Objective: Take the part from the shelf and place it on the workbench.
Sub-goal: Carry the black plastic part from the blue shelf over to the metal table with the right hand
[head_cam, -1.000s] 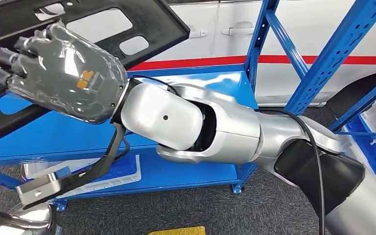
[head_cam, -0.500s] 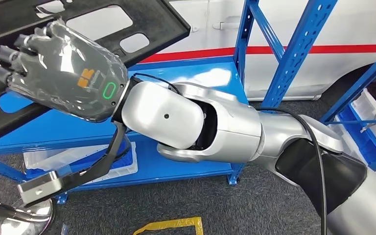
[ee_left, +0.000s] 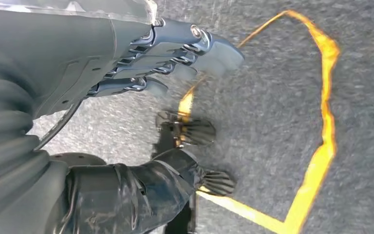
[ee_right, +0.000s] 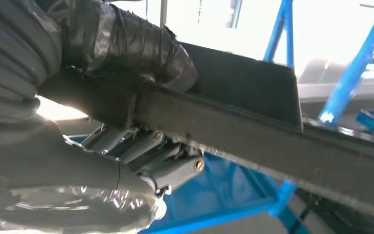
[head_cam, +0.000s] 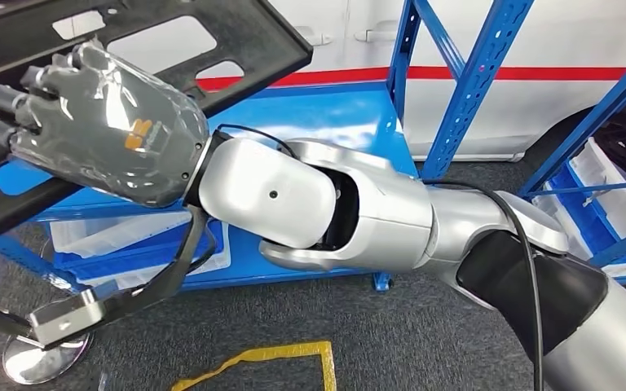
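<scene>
Your silver right arm (head_cam: 350, 216) reaches to the upper left, its grey plastic-wrapped right hand (head_cam: 106, 122) gripping the black flat perforated panel (head_cam: 236, 37); your left hand (ee_left: 141, 63) hangs with fingers apart.

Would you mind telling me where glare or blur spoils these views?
Right wrist view: bright backlight washes out the background behind the black plastic panel. Head view: sharp, a shiny patch on the blue metal shelf. Left wrist view: grey carpet floor slightly soft.

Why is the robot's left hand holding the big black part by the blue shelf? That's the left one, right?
No, the right hand holds the black part by the blue shelf, as the head view shows. The left hand hangs empty above the floor.
</scene>
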`<control>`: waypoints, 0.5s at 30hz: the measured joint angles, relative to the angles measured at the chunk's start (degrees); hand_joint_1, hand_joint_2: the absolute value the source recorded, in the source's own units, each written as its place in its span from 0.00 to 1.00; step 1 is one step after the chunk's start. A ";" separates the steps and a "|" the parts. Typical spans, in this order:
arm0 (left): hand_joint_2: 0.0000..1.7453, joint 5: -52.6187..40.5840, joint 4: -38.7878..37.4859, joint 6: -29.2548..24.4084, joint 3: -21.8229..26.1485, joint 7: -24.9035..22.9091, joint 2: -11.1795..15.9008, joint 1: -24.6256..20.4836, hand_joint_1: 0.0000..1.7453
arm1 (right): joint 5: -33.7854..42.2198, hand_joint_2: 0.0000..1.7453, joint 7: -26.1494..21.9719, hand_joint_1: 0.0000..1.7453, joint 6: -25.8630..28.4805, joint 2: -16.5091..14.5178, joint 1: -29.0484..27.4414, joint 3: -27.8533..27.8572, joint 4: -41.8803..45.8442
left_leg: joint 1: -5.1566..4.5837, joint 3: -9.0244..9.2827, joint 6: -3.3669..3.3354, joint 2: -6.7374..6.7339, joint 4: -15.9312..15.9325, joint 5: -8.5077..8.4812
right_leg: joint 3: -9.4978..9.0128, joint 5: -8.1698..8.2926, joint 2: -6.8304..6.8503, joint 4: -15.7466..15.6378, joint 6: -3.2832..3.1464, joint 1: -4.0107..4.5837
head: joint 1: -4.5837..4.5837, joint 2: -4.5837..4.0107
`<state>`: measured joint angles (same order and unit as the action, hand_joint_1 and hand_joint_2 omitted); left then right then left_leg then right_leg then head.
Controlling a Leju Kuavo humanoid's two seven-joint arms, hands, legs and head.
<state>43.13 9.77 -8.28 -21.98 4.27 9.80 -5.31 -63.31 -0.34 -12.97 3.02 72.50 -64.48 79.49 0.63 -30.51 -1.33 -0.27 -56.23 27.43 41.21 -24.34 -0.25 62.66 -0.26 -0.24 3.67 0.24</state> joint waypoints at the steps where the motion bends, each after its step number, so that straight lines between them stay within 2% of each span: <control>1: 1.00 0.02 0.00 0.03 -0.01 -0.08 -0.01 0.02 0.00 | 0.01 1.00 0.01 1.00 -0.11 0.04 -0.04 0.00 -0.02 | -0.05 -0.65 -0.34 -0.14 -0.11 -0.63 | 0.97 -2.89 0.01 3.21 0.15 -0.07 | 0.04 0.00; 2: 1.00 0.02 0.00 0.04 -0.01 -0.11 -0.01 0.05 0.00 | 0.02 1.00 0.02 1.00 -0.20 0.06 -0.11 0.00 -0.02 | -0.08 -1.50 -0.59 -0.18 -0.30 -1.19 | 1.97 -5.49 0.00 7.12 0.27 -0.12 | 0.13 0.00; 3: 1.00 0.02 0.00 0.05 -0.01 -0.16 -0.01 0.08 0.00 | 0.02 1.00 0.02 1.00 -0.27 0.10 -0.23 0.00 -0.03 | -0.12 -2.41 -0.62 -0.21 -0.61 -1.70 | 2.69 -7.07 0.01 10.66 0.42 -0.21 | 0.13 0.00; 4: 1.00 0.02 0.00 0.06 -0.01 -0.20 -0.01 0.11 0.00 | 0.02 1.00 0.02 1.00 -0.34 0.16 -0.35 0.00 -0.04 | -0.13 -3.36 -0.58 -0.24 -0.96 -2.14 | 2.72 -7.40 0.02 12.87 0.57 -0.33 | 0.13 0.00; 5: 1.00 0.02 0.00 0.06 -0.01 -0.23 -0.01 0.15 0.00 | 0.02 1.00 0.02 1.00 -0.36 0.22 -0.46 0.00 -0.05 | -0.11 -4.29 -0.46 -0.26 -1.38 -2.53 | 1.83 -6.65 0.03 13.16 0.70 -0.47 | 0.13 0.00; 6: 1.00 0.02 0.00 0.06 -0.01 -0.26 -0.02 0.16 0.00 | 0.02 1.00 0.02 1.00 -0.37 0.27 -0.49 0.00 -0.06 | -0.08 -5.18 -0.30 -0.27 -1.85 -2.85 | -0.07 -5.31 0.04 11.41 0.80 -0.64 | 0.14 0.00; 7: 1.00 0.01 0.00 0.07 -0.01 -0.28 -0.02 0.17 0.00 | 0.02 1.00 0.02 1.00 -0.38 0.31 -0.47 0.00 -0.06 | -0.05 -5.98 -0.09 -0.25 -2.39 -3.12 | -2.72 -4.30 0.04 8.15 0.85 -0.81 | 0.14 0.00; 8: 1.00 0.01 0.00 0.07 -0.01 -0.28 -0.03 0.18 0.00 | 0.03 1.00 0.02 1.00 -0.40 0.31 -0.41 0.00 -0.05 | -0.07 -6.75 0.18 -0.20 -2.96 -3.36 | -5.37 -4.10 0.01 4.38 0.81 -0.81 | 0.14 0.00; 9: 1.00 -0.02 0.00 0.09 -0.01 -0.31 -0.03 0.21 0.00 | 0.10 1.00 0.01 1.00 -0.45 0.33 -0.38 0.01 -0.02 | -0.09 -7.31 0.52 -0.14 -3.34 -3.64 | -7.24 -4.18 -0.03 1.52 0.63 -0.72 | 0.12 0.00; 10: 1.00 -0.06 0.00 0.15 -0.01 -0.33 -0.03 0.23 0.00 | 0.24 1.00 0.01 1.00 -0.54 0.36 -0.37 0.01 0.02 | -0.10 -7.70 0.89 -0.08 -3.59 -3.98 | -8.26 -4.55 -0.08 -0.39 0.39 -0.58 | 0.16 0.00; 11: 1.00 -0.10 0.00 0.23 -0.03 -0.35 -0.03 0.27 0.00 | 0.39 1.00 0.01 1.00 -0.66 0.38 -0.39 0.02 0.04 | -0.06 -7.98 1.28 -0.02 -3.60 -4.45 | -8.39 -4.58 -0.11 -1.16 0.05 -0.35 | 0.21 0.00; 13: 1.00 -0.24 0.00 0.42 -0.14 -0.37 -0.06 0.42 0.00 | 0.65 1.00 0.02 1.00 -0.86 0.43 -0.45 0.02 0.06 | 0.18 -8.42 2.00 0.06 -3.45 -5.00 | -7.65 -3.49 0.02 -1.56 -0.80 -0.33 | 0.35 0.00; 14: 1.00 -0.30 0.00 0.47 -0.23 -0.36 -0.10 0.51 0.00 | 0.69 1.00 0.02 1.00 -0.89 0.42 -0.44 0.01 0.05 | 0.30 -8.95 2.31 0.08 -4.09 -3.98 | -7.12 -2.74 0.11 -1.84 -1.27 -0.40 | 0.32 0.00; 15: 1.00 -0.38 0.00 0.52 -0.35 -0.35 -0.14 0.57 0.00 | 0.71 1.00 0.04 1.00 -0.89 0.40 -0.41 0.01 0.05 | 0.39 -9.69 2.61 0.10 -5.74 -1.89 | -6.47 -1.95 0.22 -2.13 -1.70 -0.50 | 0.31 0.00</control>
<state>42.75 9.77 -7.76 -22.34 3.92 9.66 -4.74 -62.60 -0.30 -13.86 3.42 72.09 -64.47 79.54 1.02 -40.20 1.28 -0.17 -61.97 25.54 34.73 -26.29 -0.03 60.53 -1.96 -0.74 3.98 0.24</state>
